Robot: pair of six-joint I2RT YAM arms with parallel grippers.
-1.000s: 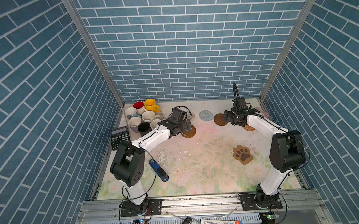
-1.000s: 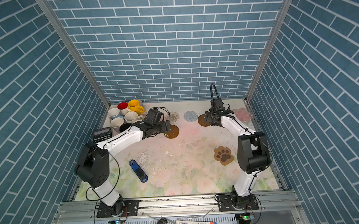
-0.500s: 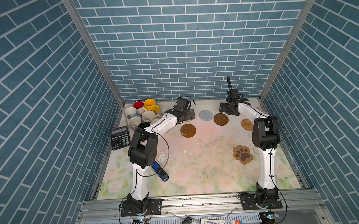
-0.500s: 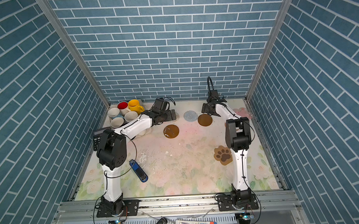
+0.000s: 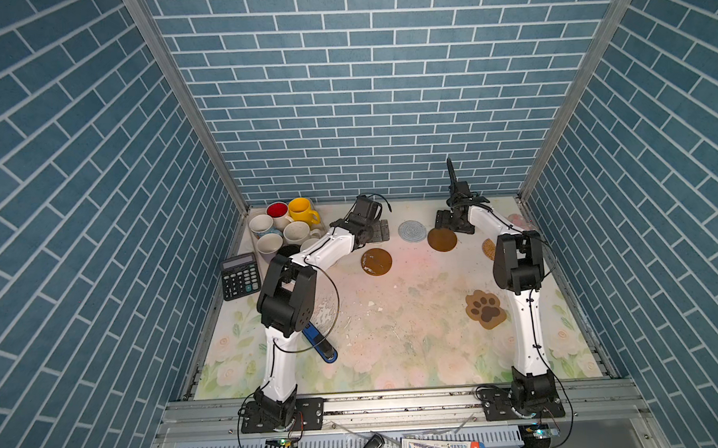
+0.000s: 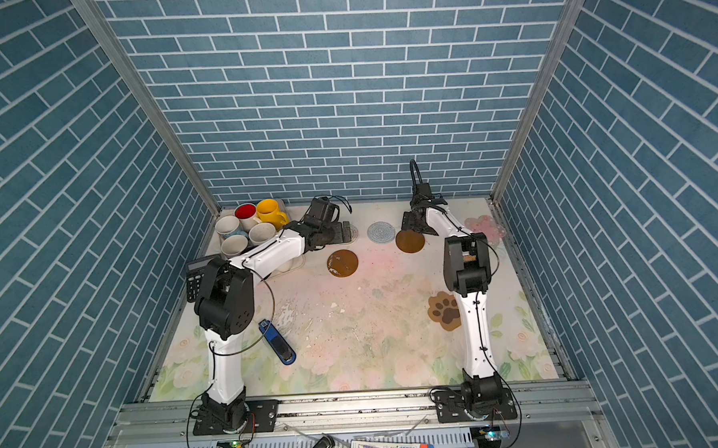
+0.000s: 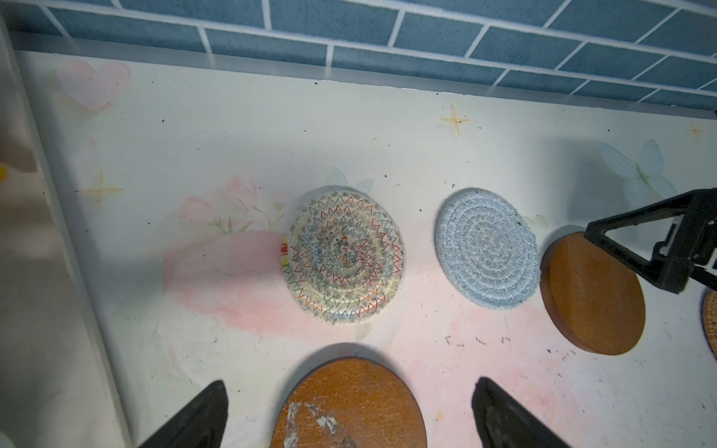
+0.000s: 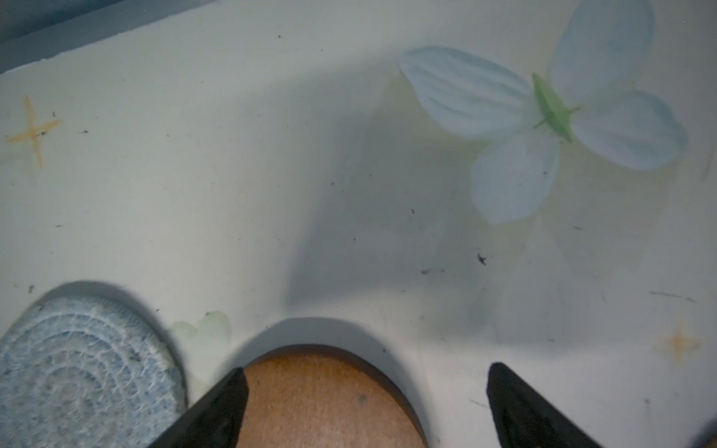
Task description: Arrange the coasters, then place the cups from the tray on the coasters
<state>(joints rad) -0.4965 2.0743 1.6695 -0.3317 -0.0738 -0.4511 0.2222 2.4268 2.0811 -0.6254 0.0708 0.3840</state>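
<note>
While both pincers stand spread wide and empty, you have seven coasters lying flat on the floral table. There are two brown discs, the stained brown disc (image 5: pixel 376 261) nearer the middle and the clean brown disc (image 5: pixel 442 239) further back. There is also one white woven round (image 7: pixel 345 256) with coloured zigzag stitching, one light blue woven round (image 5: pixel 412 230), and one tan rattan round (image 5: pixel 489 248) half hidden by the right arm. The last two are a tan paw-shaped mat (image 5: pixel 485 310) and a pink flower-shaped mat (image 6: pixel 484 226) by the right wall.

The mugs (image 5: pixel 296 232) crowd the beige tray (image 7: pixel 46 329) in the back left corner. You can count seven, the yellow mug (image 5: pixel 300 210) among them, and the left forearm covers part of the group.

Your left arm stretches diagonally over the tray's near corner, with the left pincer (image 7: pixel 349 411) above the white woven round. Your right arm stands tall, elbow high, forearm reaching toward the back wall. The right pincer (image 8: pixel 366 388) straddles the clean brown disc's far edge; you cannot tell whether it touches.
</note>
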